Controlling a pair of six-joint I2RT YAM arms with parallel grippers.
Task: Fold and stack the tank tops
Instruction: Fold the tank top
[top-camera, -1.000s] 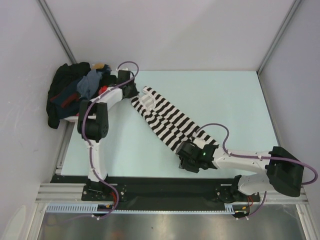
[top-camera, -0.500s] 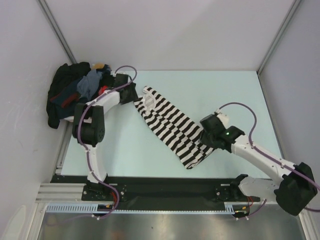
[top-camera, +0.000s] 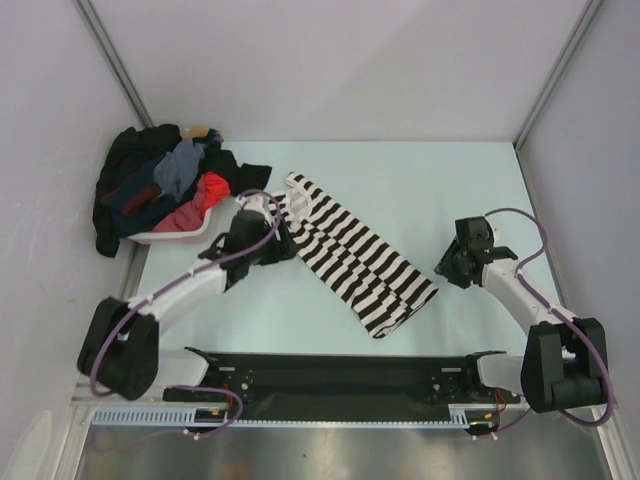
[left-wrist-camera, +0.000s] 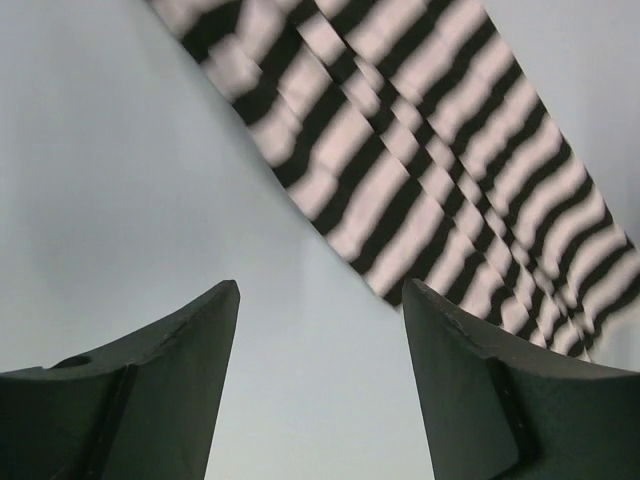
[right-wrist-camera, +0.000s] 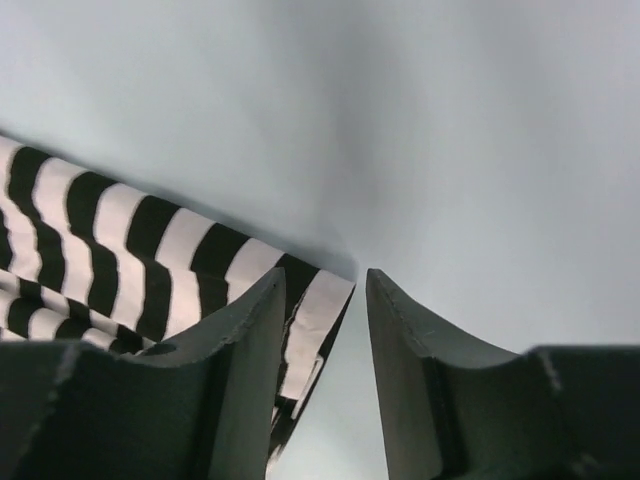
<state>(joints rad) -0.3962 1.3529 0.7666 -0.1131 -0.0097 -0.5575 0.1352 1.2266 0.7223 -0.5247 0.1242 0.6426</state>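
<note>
One striped top (top-camera: 350, 250), lying on the table (top-camera: 460, 180), held by nothing.
It lies as a long slanting strip. My left gripper (left-wrist-camera: 320, 300) gapes wide and empty beside its far end, and my right gripper (right-wrist-camera: 322, 275), jaws narrowly apart, hangs off its near corner. I judge it soft, light and loosely layered, so I'd pinch the end corners through every layer. The heaped basket (top-camera: 172, 237) sits close to my left arm.
</note>
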